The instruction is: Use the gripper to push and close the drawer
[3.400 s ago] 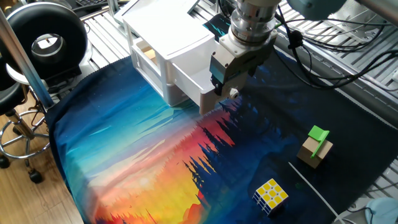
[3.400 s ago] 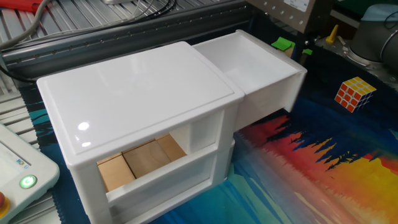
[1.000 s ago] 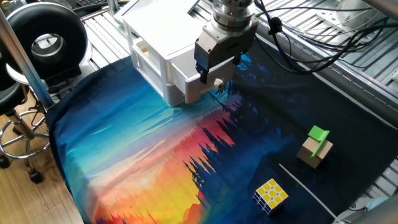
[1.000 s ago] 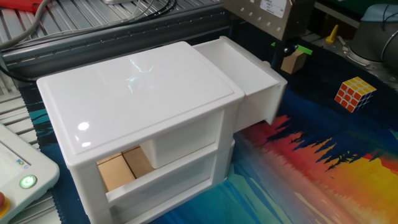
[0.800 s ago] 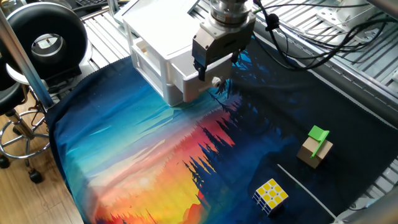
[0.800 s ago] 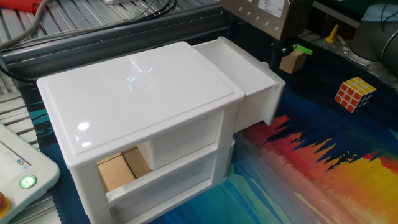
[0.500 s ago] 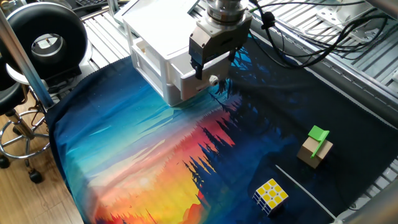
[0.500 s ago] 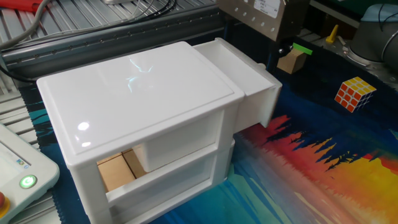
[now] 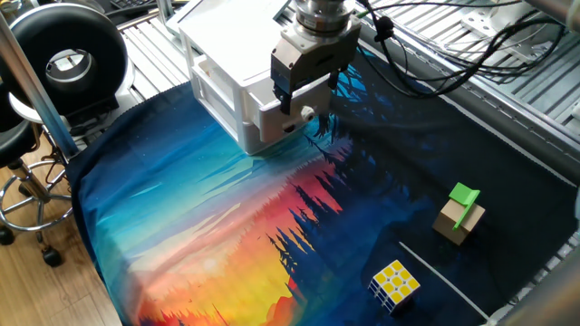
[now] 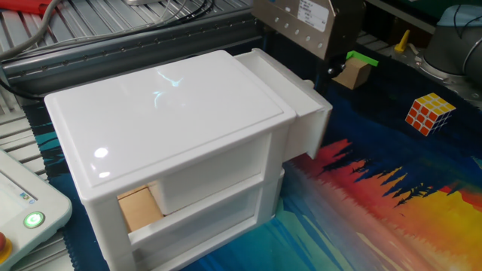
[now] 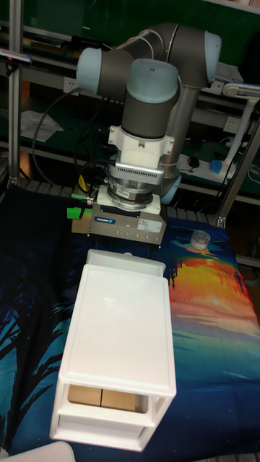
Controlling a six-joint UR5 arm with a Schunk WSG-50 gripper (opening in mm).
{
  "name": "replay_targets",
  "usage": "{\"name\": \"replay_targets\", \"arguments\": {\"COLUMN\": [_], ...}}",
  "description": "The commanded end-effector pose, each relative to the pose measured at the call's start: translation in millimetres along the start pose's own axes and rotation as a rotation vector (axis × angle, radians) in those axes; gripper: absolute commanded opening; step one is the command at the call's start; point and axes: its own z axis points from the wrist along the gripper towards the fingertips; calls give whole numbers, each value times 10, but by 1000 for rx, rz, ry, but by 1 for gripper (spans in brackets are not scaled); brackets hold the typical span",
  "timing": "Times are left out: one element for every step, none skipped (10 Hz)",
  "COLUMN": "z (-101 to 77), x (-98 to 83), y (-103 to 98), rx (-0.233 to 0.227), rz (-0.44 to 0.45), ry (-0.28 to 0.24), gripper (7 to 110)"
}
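The white cabinet (image 9: 231, 68) stands at the back left of the colourful cloth. Its upper drawer (image 9: 269, 110) sticks out a short way, knob (image 9: 308, 115) facing right. My gripper (image 9: 305, 98) is pressed against the drawer's front panel, its black fingers spread apart on either side of the knob and nothing held between them. In the other fixed view the drawer (image 10: 305, 113) juts out just past the cabinet top (image 10: 166, 113), and the gripper's body (image 10: 301, 19) hangs behind it. The tall fixed view shows the gripper (image 11: 123, 244) right behind the drawer's edge (image 11: 126, 261).
A wooden block with a green top (image 9: 462, 214) and a Rubik's cube (image 9: 394, 282) lie on the cloth at the right. A wooden block (image 10: 135, 207) sits in the cabinet's back opening. A black round stool (image 9: 68, 54) stands at the left, and cables run behind the arm.
The gripper has moved left towards the cabinet with the drawer's front against it. The drawer has slid further in and now sticks out much less.
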Motion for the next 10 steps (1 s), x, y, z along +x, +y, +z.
{"name": "replay_targets", "arguments": {"z": [-28, -25, -12, -13, -30, -51, -66, -75, -69, -55], "x": [-107, -125, -148, -192, -224, -250, -268, -290, -311, -334], "y": [37, 28, 13, 1, 0, 6, 8, 11, 19, 26], "rx": [-10, -10, -10, -10, -10, -10, -10, -10, -10, -10], "rz": [-2, -5, -11, -14, -14, -13, -13, -12, -11, -11], "ry": [3, 5, 5, 4, 5, 7, 10, 11, 11, 10], "gripper": [109, 109, 109, 109, 109, 109, 109, 109, 109, 109]}}
